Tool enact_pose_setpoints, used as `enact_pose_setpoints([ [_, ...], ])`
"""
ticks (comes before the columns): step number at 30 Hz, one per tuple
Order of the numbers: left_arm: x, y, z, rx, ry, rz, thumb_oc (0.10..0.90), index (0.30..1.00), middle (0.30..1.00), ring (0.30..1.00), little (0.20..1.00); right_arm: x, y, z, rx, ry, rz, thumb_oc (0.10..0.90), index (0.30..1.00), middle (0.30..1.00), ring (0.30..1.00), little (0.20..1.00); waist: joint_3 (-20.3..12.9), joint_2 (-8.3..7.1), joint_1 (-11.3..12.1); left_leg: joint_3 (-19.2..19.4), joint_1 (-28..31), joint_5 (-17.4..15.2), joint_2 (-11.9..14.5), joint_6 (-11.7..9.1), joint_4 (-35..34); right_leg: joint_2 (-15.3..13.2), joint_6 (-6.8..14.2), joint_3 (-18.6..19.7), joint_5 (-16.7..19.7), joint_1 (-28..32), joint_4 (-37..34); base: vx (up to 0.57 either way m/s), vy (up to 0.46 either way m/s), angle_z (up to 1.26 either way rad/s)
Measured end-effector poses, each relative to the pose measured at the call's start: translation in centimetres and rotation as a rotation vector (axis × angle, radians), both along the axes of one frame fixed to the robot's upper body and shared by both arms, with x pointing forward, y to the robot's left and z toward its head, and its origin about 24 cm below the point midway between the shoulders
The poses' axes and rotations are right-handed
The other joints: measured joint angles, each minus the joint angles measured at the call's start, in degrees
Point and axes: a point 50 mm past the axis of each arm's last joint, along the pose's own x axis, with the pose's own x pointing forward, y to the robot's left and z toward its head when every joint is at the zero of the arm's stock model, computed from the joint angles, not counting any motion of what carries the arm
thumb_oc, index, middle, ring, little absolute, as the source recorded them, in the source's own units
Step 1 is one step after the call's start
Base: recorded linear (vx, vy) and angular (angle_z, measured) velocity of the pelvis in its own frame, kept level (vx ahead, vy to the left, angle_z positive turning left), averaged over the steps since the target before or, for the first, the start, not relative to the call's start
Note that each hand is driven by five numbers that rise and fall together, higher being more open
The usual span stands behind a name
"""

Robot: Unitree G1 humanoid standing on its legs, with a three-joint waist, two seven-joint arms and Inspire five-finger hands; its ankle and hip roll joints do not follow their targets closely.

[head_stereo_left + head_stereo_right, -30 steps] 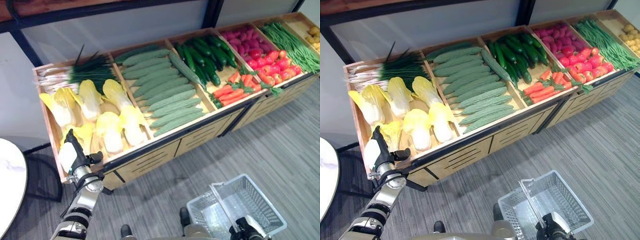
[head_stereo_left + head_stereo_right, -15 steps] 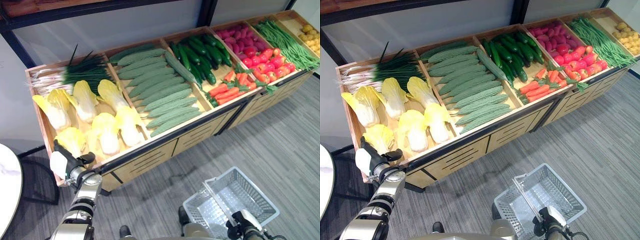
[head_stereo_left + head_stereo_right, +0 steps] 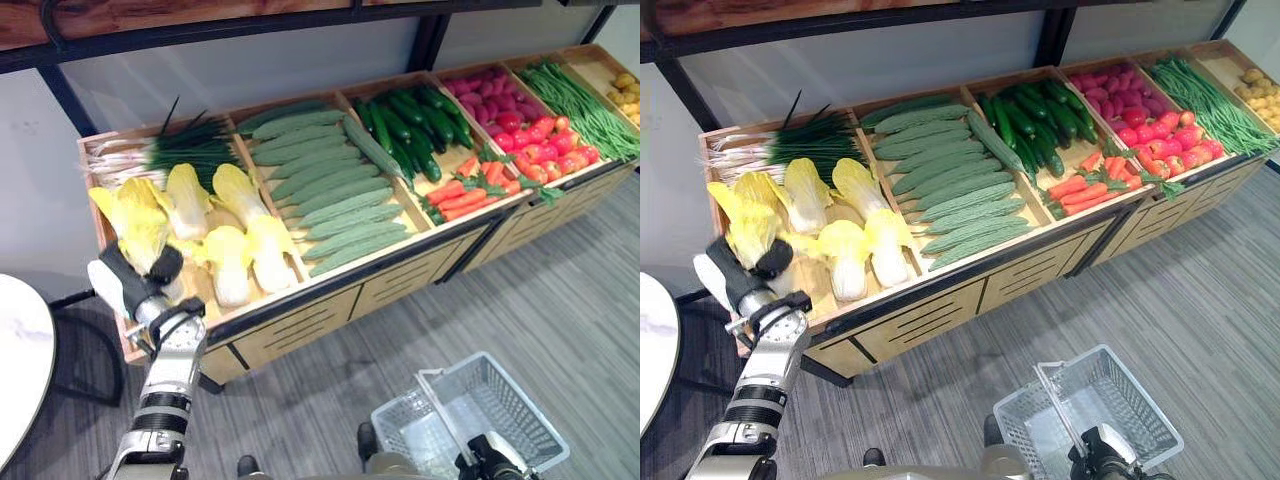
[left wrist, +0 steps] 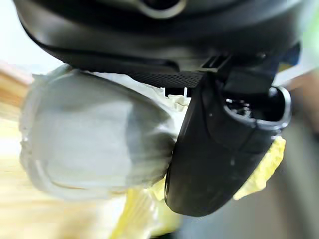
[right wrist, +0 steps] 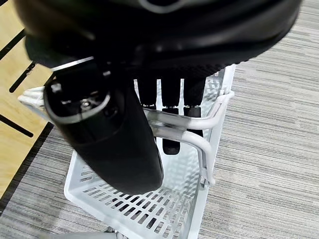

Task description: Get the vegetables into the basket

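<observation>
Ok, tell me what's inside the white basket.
Nothing shows inside the white basket: bare mesh floor and walls. The right hand, curled round its handle, covers part of the inside.

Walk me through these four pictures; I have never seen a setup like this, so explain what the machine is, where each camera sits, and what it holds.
This is a two-armed humanoid robot. Two pictures come from cameras on its head, looking down; the other two sit on its wrists, right behind each hand. Before it stands a wooden produce stand with cabbages, scallions, pale cucumbers, dark cucumbers, carrots, tomatoes and green beans. The left hand grips a yellow cabbage; its wrist camera shows it close. The right hand holds the handle of a white plastic basket above the grey floor.
</observation>
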Motion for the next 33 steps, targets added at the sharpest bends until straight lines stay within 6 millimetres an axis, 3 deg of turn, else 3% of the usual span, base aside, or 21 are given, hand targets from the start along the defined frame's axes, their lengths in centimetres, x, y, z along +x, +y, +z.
enact_pose_setpoints([
  [1,-0.3,-0.9,2.8,0.078,-0.126,-0.031,0.4,0.3,0.3,0.3,0.3,0.0,0.0,0.0,0.0,0.0,-0.001,0.4,0.3,0.3,0.3,0.3,0.0,0.04,0.1,-0.2,0.0,0.0,-0.2,0.1,0.0,-0.2,0.0,-0.2,0.0,0.2,0.0,-0.02,0.024,0.13],
  [3,-0.7,-2.1,5.0,0.127,-0.24,-0.093,0.4,0.3,0.3,0.3,0.3,0.0,0.1,0.0,0.005,0.0,-0.001,0.4,0.3,0.3,0.3,0.3,-0.1,0.04,0.3,-0.4,0.0,0.1,-0.3,0.1,-0.1,-0.3,0.0,-0.3,0.0,0.3,0.0,-0.03,0.024,0.06],
  [5,-0.9,-3.4,5.3,0.17,-0.276,-0.255,0.4,0.3,0.3,0.3,0.3,-0.1,0.0,0.0,0.007,-0.001,-0.01,0.4,0.3,0.3,0.3,0.3,-0.4,0.39,0.4,-0.4,0.1,0.0,-0.4,0.3,-0.1,-0.4,0.1,-0.3,0.0,0.4,0.0,-0.03,0.044,0.02],
  [6,-1.0,-3.6,4.9,0.156,-0.264,-0.296,0.4,0.3,0.3,0.3,0.3,-0.1,0.0,0.0,0.009,-0.003,-0.018,0.4,0.3,0.3,0.3,0.3,-0.5,0.54,0.4,-0.5,0.1,0.0,-0.4,0.3,-0.1,-0.4,0.1,-0.3,0.0,0.4,0.0,-0.03,0.048,0.0],
  [7,-1.4,-4.1,3.5,0.042,-0.227,-0.481,0.4,0.3,0.3,0.3,0.3,0.1,-0.1,0.0,0.018,-0.011,-0.034,0.4,0.3,0.3,0.3,0.3,-0.7,1.01,0.3,-0.4,0.1,0.1,-0.5,0.2,-0.2,-0.5,0.1,-0.3,0.0,0.4,0.0,-0.01,0.045,-0.02],
  [10,-2.7,-5.3,-1.7,-0.255,-0.023,-0.824,0.4,0.3,0.3,0.3,0.3,0.1,-0.3,0.1,0.034,-0.009,-0.052,0.4,0.3,0.3,0.3,0.3,-1.0,1.69,-0.1,0.0,0.4,0.0,-0.7,0.3,0.0,-0.6,0.1,0.1,0.0,0.4,0.0,0.01,0.04,-0.06],
  [13,-3.9,-6.7,-7.3,-0.53,0.171,-0.974,0.4,0.3,0.3,0.3,0.3,0.5,-0.1,0.2,0.064,-0.012,-0.05,0.4,0.3,0.3,0.3,0.3,-1.0,1.69,-0.2,1.2,1.4,-0.6,-0.8,0.8,-0.2,-0.6,0.2,1.2,-0.1,0.3,-0.1,0.01,0.042,-0.17],
  [14,-4.3,-7.0,-8.2,-0.578,0.21,-0.992,0.4,0.3,0.3,0.3,0.3,0.6,-0.1,0.2,0.069,-0.017,-0.05,0.4,0.3,0.3,0.3,0.3,-1.0,1.68,-0.5,1.6,1.4,-0.7,-0.8,0.9,-0.3,-0.6,0.4,1.6,-0.2,0.2,-0.2,0.02,0.049,-0.22],
  [16,-5.1,-7.3,-8.8,-0.645,0.223,-1.05,0.4,0.3,0.3,0.3,0.3,0.9,-0.1,0.3,0.083,-0.03,-0.059,0.4,0.3,0.3,0.3,0.3,-1.0,1.66,-1.4,2.0,1.5,-0.7,-1.0,0.8,-0.2,-0.8,0.4,2.1,0.0,0.1,0.0,0.02,0.055,-0.12],
  [20,-4.9,-7.6,-8.2,-0.666,0.178,-1.107,0.4,0.3,0.3,0.3,0.3,0.2,-0.4,0.2,0.081,-0.013,-0.074,0.4,0.3,0.3,0.3,0.3,-1.0,1.62,-1.4,2.9,2.4,-0.7,-1.4,0.7,-0.3,-1.0,0.5,3.0,0.2,0.5,0.0,0.01,0.072,-0.14],
  [24,-4.4,-7.7,-7.5,-0.637,0.159,-1.157,0.4,0.3,0.3,0.3,0.3,-0.2,-0.7,0.2,0.079,-0.008,-0.11,0.4,0.3,0.3,0.3,0.3,-0.7,1.0,-1.8,6.1,4.0,-2.1,-2.8,1.6,-0.3,-1.7,1.2,6.6,0.6,-0.7,1.4,-0.06,0.108,-0.39],
  [28,-3.4,-7.1,-6.3,-0.536,0.176,-1.197,0.4,0.3,0.3,0.3,0.3,0.9,0.2,0.1,0.118,-0.055,-0.137,0.4,0.3,0.3,0.3,0.3,1.7,-3.12,-3.6,10.3,2.9,-3.1,-6.2,2.5,-0.2,-2.7,3.3,10.2,3.5,-7.8,5.5,-0.2,0.107,-0.8],
  [29,-3.1,-6.8,-5.9,-0.508,0.175,-1.202,0.4,0.3,0.3,0.3,0.3,1.5,0.7,0.0,0.134,-0.068,-0.143,0.4,0.3,0.3,0.3,0.3,2.3,-4.02,-3.3,10.8,2.1,-3.4,-6.6,3.0,-0.3,-2.5,3.4,8.5,6.4,-9.9,4.8,-0.12,0.179,-0.91],
  [30,-3.0,-6.5,-5.7,-0.494,0.176,-1.202,0.4,0.3,0.3,0.3,0.3,1.8,1.1,0.0,0.145,-0.073,-0.141,0.4,0.3,0.3,0.3,0.3,2.7,-4.73,-3.0,11.5,1.9,-3.4,-7.0,3.4,-0.3,-2.8,4.7,6.2,7.1,-10.4,3.5,-0.15,0.173,-1.39],
  [31,-2.7,-6.8,-5.6,-0.481,0.18,-1.207,0.4,0.3,0.3,0.3,0.3,2.9,1.2,0.1,0.144,-0.1,-0.165,0.4,0.3,0.3,0.3,0.3,4.6,-2.81,-1.6,15.4,1.3,-2.8,-4.9,5.8,-0.3,-4.7,2.1,-9.6,-1.8,-11.6,1.8,-0.11,0.122,-1.24],
  [32,-2.8,-7.6,-5.8,-0.482,0.19,-1.236,0.4,0.3,0.3,0.3,0.3,2.2,-0.2,0.4,0.101,-0.098,-0.206,0.4,0.3,0.3,0.3,0.3,6.0,-0.11,-1.6,16.3,0.8,-2.5,-2.0,6.1,0.2,-5.7,1.5,-16.8,-2.4,-12.1,13.5,-0.17,0.053,-1.13],
  [33,-2.9,-7.6,-5.8,-0.475,0.197,-1.244,0.4,0.3,0.3,0.3,0.3,1.6,-0.5,0.4,0.097,-0.083,-0.21,0.4,0.3,0.3,0.3,0.3,5.9,-0.12,-1.2,17.4,1.2,-2.5,-1.5,6.3,0.1,-6.6,1.2,-18.2,-3.5,-12.0,17.8,-0.12,0.031,-0.66],
])
